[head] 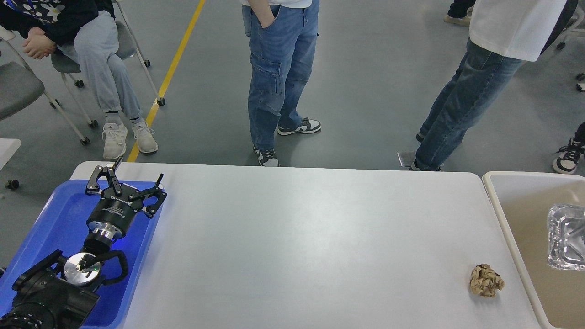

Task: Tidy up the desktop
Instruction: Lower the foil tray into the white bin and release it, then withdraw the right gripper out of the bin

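Observation:
The desktop (301, 237) is a wide white-grey tabletop. A crumpled brown paper ball (486, 280) lies on it near the front right. My left gripper (130, 176) hovers over the far end of a blue tray (55, 219) at the left; its two fingers are spread apart and hold nothing. A clear plastic container (566, 236) is held by my right gripper over the beige bin (507, 214) at the right edge. My right gripper is out of view.
Two people stand just beyond the table's far edge, one at centre (279, 77) and one at right (466, 100). A seated person (91, 59) and chairs are at the far left.

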`<state>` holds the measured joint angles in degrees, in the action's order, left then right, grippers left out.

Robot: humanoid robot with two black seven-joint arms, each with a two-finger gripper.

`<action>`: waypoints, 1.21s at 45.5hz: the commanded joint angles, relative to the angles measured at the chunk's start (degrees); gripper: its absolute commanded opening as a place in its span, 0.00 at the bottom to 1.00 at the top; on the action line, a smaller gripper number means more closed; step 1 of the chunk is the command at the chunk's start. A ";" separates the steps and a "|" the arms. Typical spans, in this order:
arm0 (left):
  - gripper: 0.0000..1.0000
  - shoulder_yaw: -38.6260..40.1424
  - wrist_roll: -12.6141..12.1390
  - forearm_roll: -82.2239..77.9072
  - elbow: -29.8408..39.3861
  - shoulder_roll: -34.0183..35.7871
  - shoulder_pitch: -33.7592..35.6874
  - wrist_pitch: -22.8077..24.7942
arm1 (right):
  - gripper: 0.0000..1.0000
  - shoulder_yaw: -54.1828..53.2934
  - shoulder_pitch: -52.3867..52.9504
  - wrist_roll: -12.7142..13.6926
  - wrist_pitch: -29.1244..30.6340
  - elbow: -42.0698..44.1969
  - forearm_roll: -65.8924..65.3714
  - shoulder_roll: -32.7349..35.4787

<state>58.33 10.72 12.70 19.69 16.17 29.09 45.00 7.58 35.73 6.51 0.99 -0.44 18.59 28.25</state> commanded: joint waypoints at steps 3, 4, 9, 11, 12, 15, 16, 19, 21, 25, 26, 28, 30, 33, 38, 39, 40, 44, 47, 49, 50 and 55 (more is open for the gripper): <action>1.00 0.03 0.00 0.04 0.08 0.00 0.00 0.00 | 0.00 -0.02 0.22 0.00 0.07 -0.17 -0.05 -0.04; 1.00 0.03 0.00 -0.04 0.00 0.00 0.00 0.00 | 0.00 -0.02 0.22 0.00 0.07 -0.26 -0.05 -0.04; 1.00 0.03 0.00 0.04 0.08 0.00 0.00 0.00 | 0.00 0.86 0.48 -0.09 0.07 -0.26 -0.31 0.05; 1.00 0.03 -0.09 -0.04 0.08 0.00 0.00 0.00 | 0.21 0.95 0.48 0.00 0.07 -0.09 -1.27 0.22; 1.00 0.03 0.00 -0.04 0.08 0.00 0.00 0.00 | 0.32 1.03 0.48 -0.09 -0.02 0.09 -2.06 0.40; 1.00 -0.06 0.00 -0.04 0.00 0.00 0.00 0.00 | 0.61 0.42 0.48 0.00 -0.20 0.27 -5.22 0.58; 1.00 0.03 -0.09 -0.04 0.08 0.00 0.00 0.00 | 0.65 0.16 0.48 0.00 -0.37 0.27 -6.28 0.58; 1.00 -0.06 0.00 -0.04 0.00 0.00 0.00 0.00 | 0.68 -0.02 0.48 0.00 -1.95 0.18 -8.48 0.49; 1.00 -0.06 0.00 -0.04 0.08 0.00 0.00 0.00 | 0.72 0.07 0.48 0.00 -3.27 0.09 -8.92 0.49; 1.00 0.03 0.00 -0.04 0.08 0.00 0.00 0.00 | 0.82 0.07 0.66 0.00 -4.94 -0.08 -8.92 0.49; 1.00 -0.06 -0.09 -0.04 0.00 0.00 0.00 0.00 | 0.82 0.07 0.66 0.00 -5.12 -0.08 -8.92 0.49; 1.00 0.03 -0.09 -0.04 0.08 0.00 0.00 0.00 | 0.82 0.07 0.75 0.00 -5.21 -0.08 -8.92 0.49; 1.00 0.03 0.00 -0.04 0.00 0.00 0.00 0.00 | 0.82 -0.02 0.75 0.00 -5.29 -0.08 -8.92 0.49; 1.00 0.03 -0.09 0.04 0.08 0.00 0.00 0.00 | 0.83 -0.02 0.84 0.00 -5.29 -0.08 -8.92 0.49; 1.00 0.03 0.00 -0.04 0.08 0.00 0.00 0.00 | 0.83 0.07 0.84 0.00 -5.29 -0.08 -9.01 0.49; 1.00 0.03 0.00 -0.04 0.00 0.00 0.00 0.00 | 0.83 0.07 0.84 0.00 -5.29 -0.08 -9.01 0.49; 1.00 -0.06 0.00 -0.04 0.00 0.00 0.00 0.00 | 0.84 0.07 0.84 0.00 -5.29 -0.08 -9.01 0.49; 1.00 0.03 -0.09 -0.04 0.00 0.00 0.00 0.00 | 0.85 0.07 0.84 0.00 -5.38 -0.08 -9.01 0.57; 1.00 -0.06 0.00 -0.04 0.00 0.00 0.00 0.00 | 0.85 0.07 0.84 0.00 -5.38 -0.08 -9.01 0.58; 1.00 0.03 0.00 -0.04 0.00 0.00 0.00 0.00 | 0.85 -0.02 0.92 0.00 -5.38 -0.08 -9.01 0.58; 1.00 0.03 0.00 -0.04 0.00 0.00 0.00 0.00 | 0.85 -0.02 0.92 0.00 -5.38 -0.08 -9.01 0.58; 1.00 -0.06 0.00 -0.04 0.08 0.00 0.00 0.00 | 0.85 -0.02 1.01 0.00 -5.38 -0.08 -9.01 0.58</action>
<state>58.33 10.67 12.66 19.73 16.17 29.09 45.00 7.62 36.58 6.50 -4.19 -0.52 9.74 28.79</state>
